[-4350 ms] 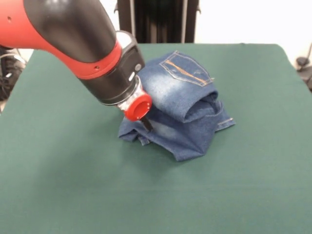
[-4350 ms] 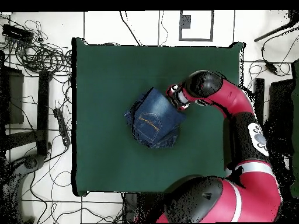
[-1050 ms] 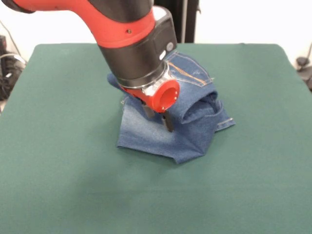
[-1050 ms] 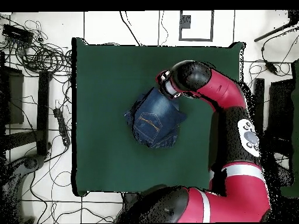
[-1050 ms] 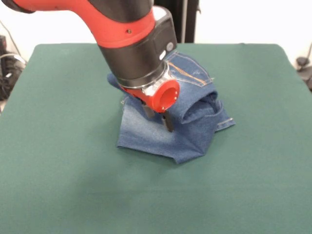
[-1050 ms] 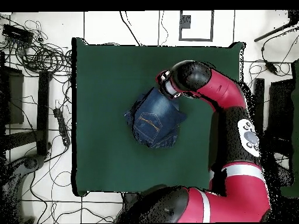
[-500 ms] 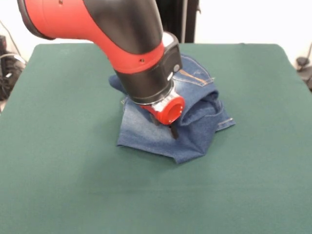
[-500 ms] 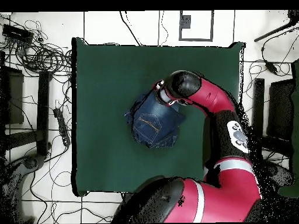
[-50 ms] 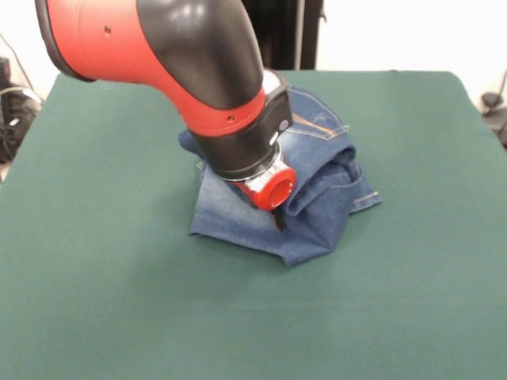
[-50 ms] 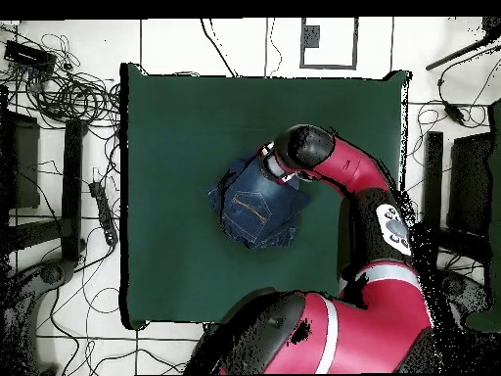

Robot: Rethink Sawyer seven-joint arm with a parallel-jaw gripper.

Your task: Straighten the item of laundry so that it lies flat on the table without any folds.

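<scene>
The pincer (image 9: 278, 222) is down on the jeans (image 9: 317, 198), its dark tip touching the denim just below the red ring at the end of the arm (image 9: 198, 71). Only that one dark tip shows under the ring, so I cannot tell whether the pincer is spread, pressed together or pinching cloth. In the overhead view the pincer (image 10: 262, 162) sits at the upper right edge of the jeans (image 10: 254, 204), with the red and black arm (image 10: 342, 171) curving away toward the desk's right edge.

The jeans lie in a crumpled heap, not flat. In the front view a smooth flap spreads out toward the near left, while the right part is bunched up in thick folds with a hem showing at the right. A back pocket (image 9: 317, 120) with orange stitching faces up at the far side of the heap.

The heap rests near the middle of the green desk (image 9: 103, 301), well apart from every edge and corner.
</scene>
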